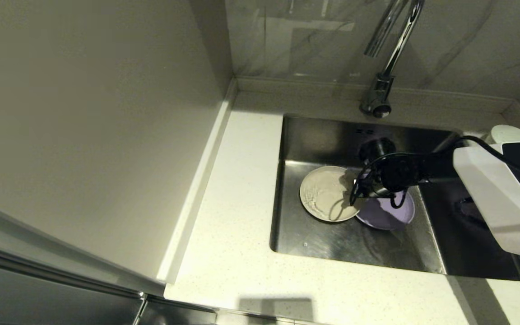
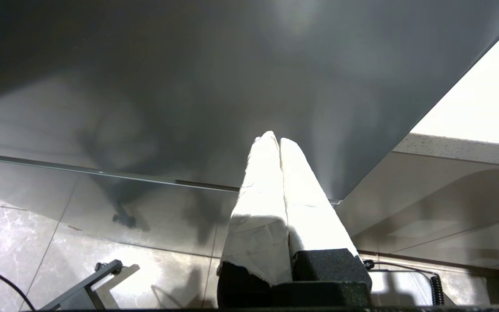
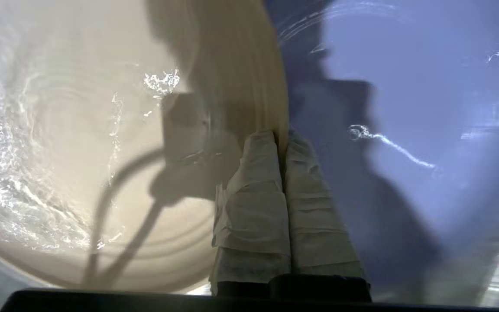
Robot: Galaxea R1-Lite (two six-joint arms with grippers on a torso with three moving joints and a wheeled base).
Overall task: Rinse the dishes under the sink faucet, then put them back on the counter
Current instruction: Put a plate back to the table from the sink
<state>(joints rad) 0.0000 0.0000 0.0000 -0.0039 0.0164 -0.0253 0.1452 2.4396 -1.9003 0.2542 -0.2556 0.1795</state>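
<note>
Right end effector (image 3: 280, 141) clamps beige plate (image 1: 325, 193) rim, hiding lavender plate (image 1: 384, 214) partly.

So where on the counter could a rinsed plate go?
The counter left of the sink is bare, as is the front strip. It is crowded inside the sink: the beige plate overlaps the purple plate where the right pincer grips.
</note>
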